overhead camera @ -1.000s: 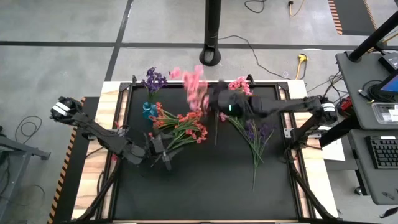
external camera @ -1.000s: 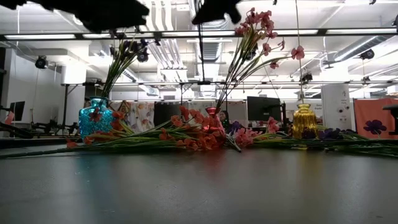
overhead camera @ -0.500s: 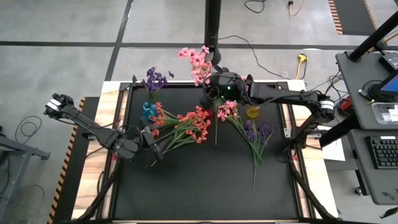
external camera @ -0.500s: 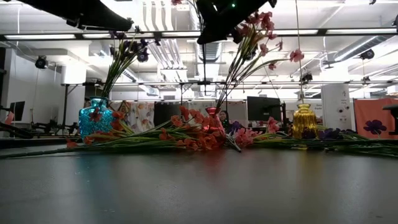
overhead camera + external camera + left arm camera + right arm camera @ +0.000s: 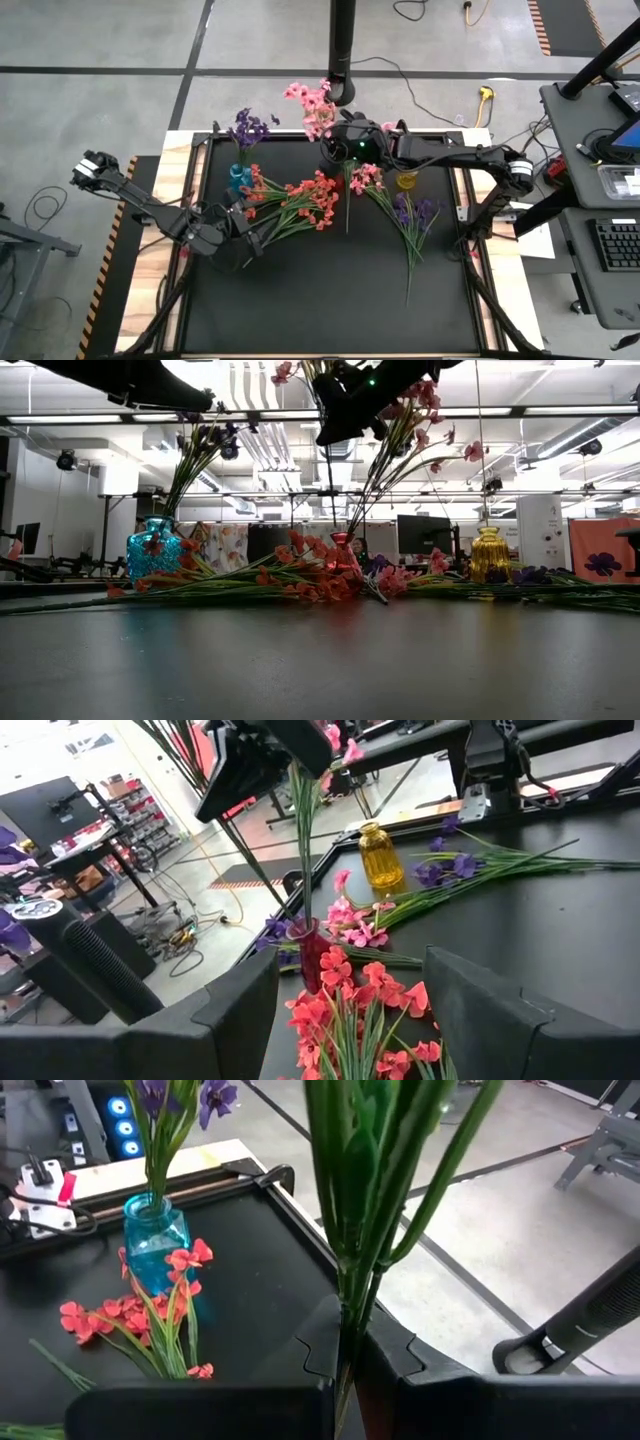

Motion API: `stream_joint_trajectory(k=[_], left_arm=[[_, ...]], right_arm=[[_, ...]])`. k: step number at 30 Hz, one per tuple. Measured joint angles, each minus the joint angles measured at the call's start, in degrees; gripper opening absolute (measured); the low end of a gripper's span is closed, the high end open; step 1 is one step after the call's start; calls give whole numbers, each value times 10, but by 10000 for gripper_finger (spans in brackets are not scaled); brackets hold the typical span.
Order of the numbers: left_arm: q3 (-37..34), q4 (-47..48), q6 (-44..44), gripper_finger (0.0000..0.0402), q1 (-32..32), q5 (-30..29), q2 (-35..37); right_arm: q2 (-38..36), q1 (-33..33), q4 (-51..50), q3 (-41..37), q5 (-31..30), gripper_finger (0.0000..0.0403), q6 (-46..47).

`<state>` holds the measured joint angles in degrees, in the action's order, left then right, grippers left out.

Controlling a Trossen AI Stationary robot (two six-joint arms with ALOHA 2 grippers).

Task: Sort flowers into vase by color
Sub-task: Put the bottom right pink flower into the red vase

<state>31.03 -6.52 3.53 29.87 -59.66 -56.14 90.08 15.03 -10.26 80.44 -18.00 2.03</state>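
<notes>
My right gripper (image 5: 342, 152) is over the table's far middle, shut on a pink spray (image 5: 310, 102) that stands upright above the red vase (image 5: 312, 958). Another pink spray (image 5: 420, 410) leans out of that vase. My left gripper (image 5: 248, 232) is open just above the table, its fingers on either side of the stems of the orange-red flowers (image 5: 355, 1005), touching nothing. A blue vase (image 5: 238, 178) holds purple flowers (image 5: 248, 128). More pink flowers (image 5: 366, 180) and purple flowers (image 5: 412, 215) lie flat on the mat. My right gripper pinches the pink spray's bunched green stems (image 5: 345, 1295) between its two fingers, which lie across them. The spray stands upright, with its blossoms (image 5: 285, 372) above the gripper. Its lower stem (image 5: 300, 870) reaches down to the red vase's mouth.
A yellow vase (image 5: 406, 180) stands at the far right of the black mat. A black pole base (image 5: 340, 90) stands just beyond the table's far edge. The near half of the mat (image 5: 330, 300) is bare.
My right gripper has carried the pink spray toward the far edge and a little left, then lowered it slightly. The spray has swung upright over the red vase. My left gripper has drawn back a little toward the left edge.
</notes>
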Motion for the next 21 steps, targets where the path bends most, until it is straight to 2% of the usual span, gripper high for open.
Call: stream_joint_trajectory(k=[21], left_arm=[[0,2,0,231,-1,0,0]], right_arm=[[0,0,1,-10,0,13,-2]])
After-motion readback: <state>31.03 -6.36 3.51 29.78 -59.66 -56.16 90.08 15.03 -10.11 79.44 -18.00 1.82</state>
